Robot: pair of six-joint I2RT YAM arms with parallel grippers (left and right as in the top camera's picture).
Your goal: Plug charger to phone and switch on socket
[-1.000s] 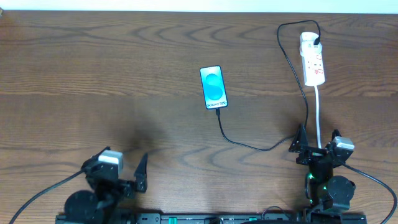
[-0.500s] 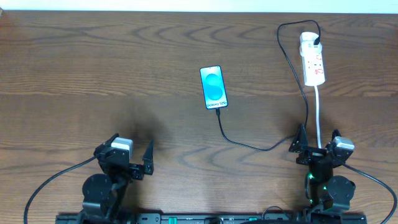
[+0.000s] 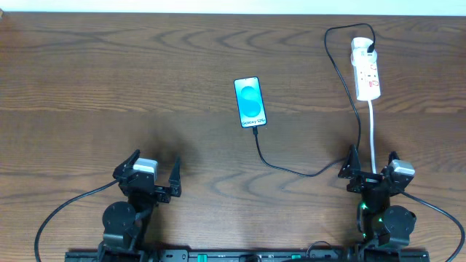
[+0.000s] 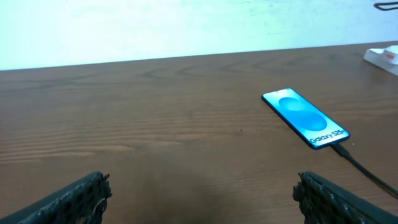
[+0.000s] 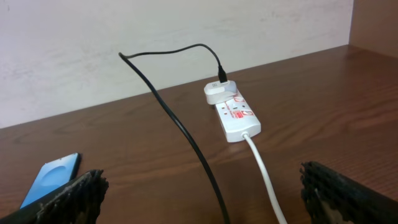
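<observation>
The phone (image 3: pixel 250 102) lies face up mid-table, blue screen lit; it also shows in the left wrist view (image 4: pixel 305 117) and at the edge of the right wrist view (image 5: pixel 53 177). The charger cable (image 3: pixel 291 170) runs from the phone's near end, where its plug sits, right and up to the socket (image 3: pixel 366 70). The adapter end sits in the socket's far end (image 5: pixel 217 92). My left gripper (image 3: pixel 154 172) is open and empty near the front left edge. My right gripper (image 3: pixel 372 166) is open and empty at front right, straddling the black cable (image 5: pixel 193 149) and the white cord (image 5: pixel 264 174).
The wooden table (image 3: pixel 116 87) stretches across the view. A pale wall (image 5: pixel 93 43) stands behind the table's far edge. The socket's white cord (image 3: pixel 373 138) runs down toward my right arm.
My left arm has moved a little forward, its gripper turning slightly. The right arm, phone, cable and socket have not moved.
</observation>
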